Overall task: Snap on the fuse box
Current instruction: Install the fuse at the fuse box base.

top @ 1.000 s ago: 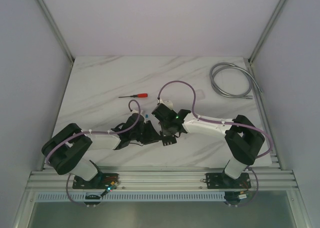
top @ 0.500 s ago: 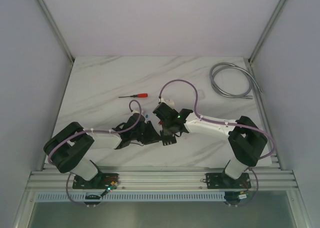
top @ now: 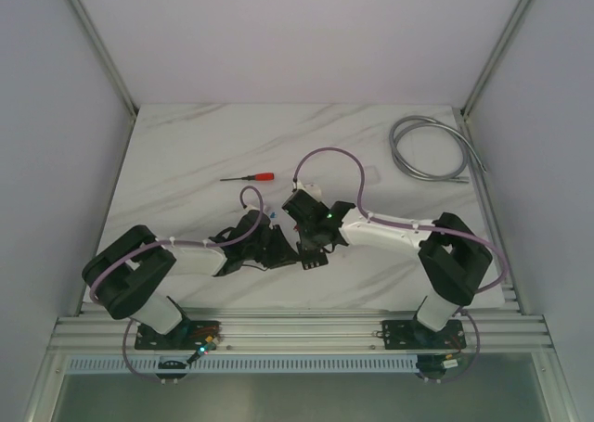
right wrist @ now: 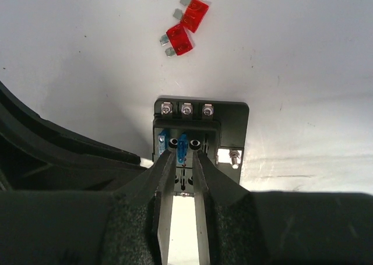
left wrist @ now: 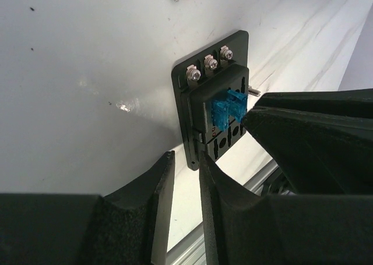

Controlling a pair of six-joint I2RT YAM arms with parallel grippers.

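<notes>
The fuse box point(right wrist: 232, 124) is a black square block lying flat on the white table, with three screws along one edge and blue fuses point(right wrist: 182, 148) seated in its slots. My right gripper point(right wrist: 182, 160) is open by a narrow gap, and its tips straddle one seated blue fuse. The left gripper point(left wrist: 185, 159) is also open by a narrow gap. The corner of the fuse box point(left wrist: 211, 78) sits between its tips. In the top view both grippers point(top: 288, 238) meet at the box and hide part of it.
Two loose red fuses point(right wrist: 186, 25) lie just beyond the box. A red-handled screwdriver point(top: 251, 177) lies further back on the left. A coiled grey cable point(top: 432, 148) sits at the back right. The table's front rail point(top: 297, 334) runs close in front of the grippers.
The right gripper's jaws have parted slightly around the blue fuse. The left gripper's jaws have narrowed a little. Both arms have barely shifted over the box.
</notes>
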